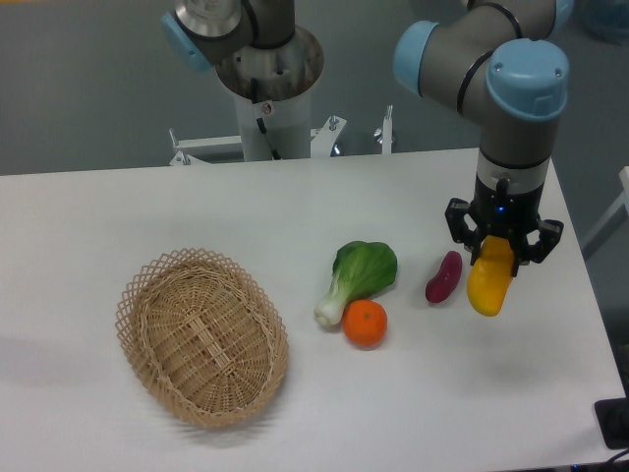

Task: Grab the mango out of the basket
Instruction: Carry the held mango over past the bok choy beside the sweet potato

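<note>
Fixed camera, over a white worktop (197, 206): a UR5e arm (516, 108) hangs its hand (502, 248) above the right-hand part of the surface, the fingers pinching the upper end of the mango (489, 279). The yellow-orange fruit dangles directly below the hand, long axis close to vertical, lower tip pointing at the worktop; it hangs clear of the surface.

The basket (202, 335), an oval of tan wicker with an open lattice rim, lies at the near left, well apart from the hand, with nothing visible inside it. The mango is therefore out of the basket and in the arm's grasp, so the pick-up itself looks done.

Between basket and hand lie the other items: a green bok choy (358, 276) with its pale stalk toward the camera, a small round orange (365, 323) touching or just beside that stalk, and a purple-red oblong vegetable (443, 276) just left of the hanging mango.

Any coming move turns on that vertical hang: the grip is on one end only, so the free lower end could swing, and the purple vegetable lies near its path on the left.
</note>
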